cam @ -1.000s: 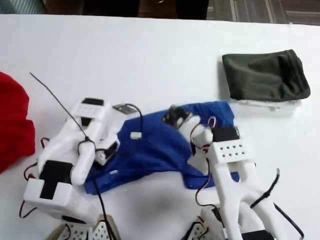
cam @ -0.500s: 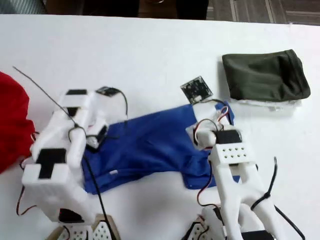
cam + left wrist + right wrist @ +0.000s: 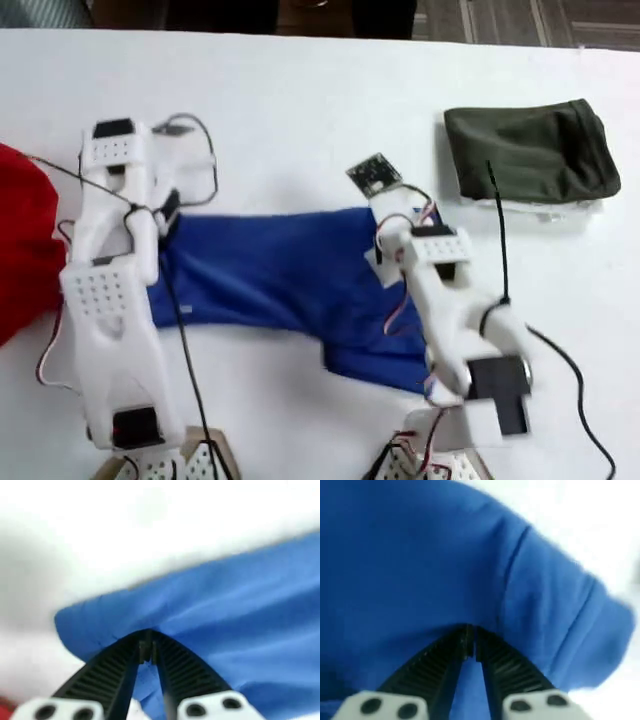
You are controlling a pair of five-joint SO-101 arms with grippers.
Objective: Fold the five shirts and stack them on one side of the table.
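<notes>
From above, a blue shirt [image 3: 270, 275] is lying stretched across the white surface [image 3: 300, 100] between the left arm [image 3: 105, 290] and right arm [image 3: 450, 300]. A folded green shirt [image 3: 530, 150] is sitting beyond the right arm and a red shirt [image 3: 25, 240] beside the left. At the left wrist, the left jaws are clamping the blue shirt's corner. At the right wrist, the right jaws are pinching its cloth.

text: none legible | labels: none | signs: none
</notes>
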